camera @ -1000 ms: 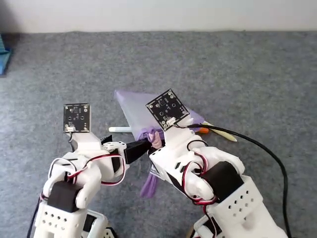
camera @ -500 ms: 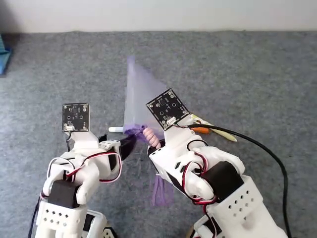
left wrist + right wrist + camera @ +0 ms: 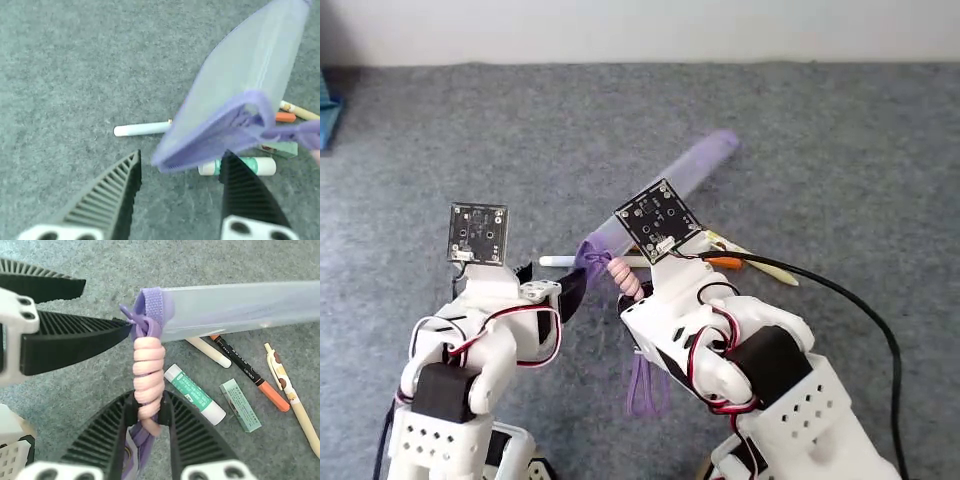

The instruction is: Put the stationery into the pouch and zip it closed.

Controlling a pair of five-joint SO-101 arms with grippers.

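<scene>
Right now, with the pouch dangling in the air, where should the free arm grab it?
Probably the thick purple rim at the pouch's near end, by the coil the right gripper holds. The pouch is thin and flat, so the open left gripper should close from its own side, one finger on each face.

The pouch [image 3: 240, 305] is see-through lilac with a deeper purple zip band [image 3: 156, 304]. A pale pink coil [image 3: 148, 375] hangs from it, and a purple strap [image 3: 645, 385] trails below. The left gripper [image 3: 181, 156] and right gripper [image 3: 149, 401] are white with black ribbed fingers [image 3: 117, 192]. The glue [image 3: 195, 394] is white with a green label. The eraser [image 3: 240, 405] is mint green. The marker [image 3: 250, 372] is black with an orange end. The pen [image 3: 292, 400] is cream with brown patches. There is a white and cream stick [image 3: 209, 351]. The table [image 3: 820, 130] is speckled grey, with something blue [image 3: 326, 110] at its left edge.
</scene>
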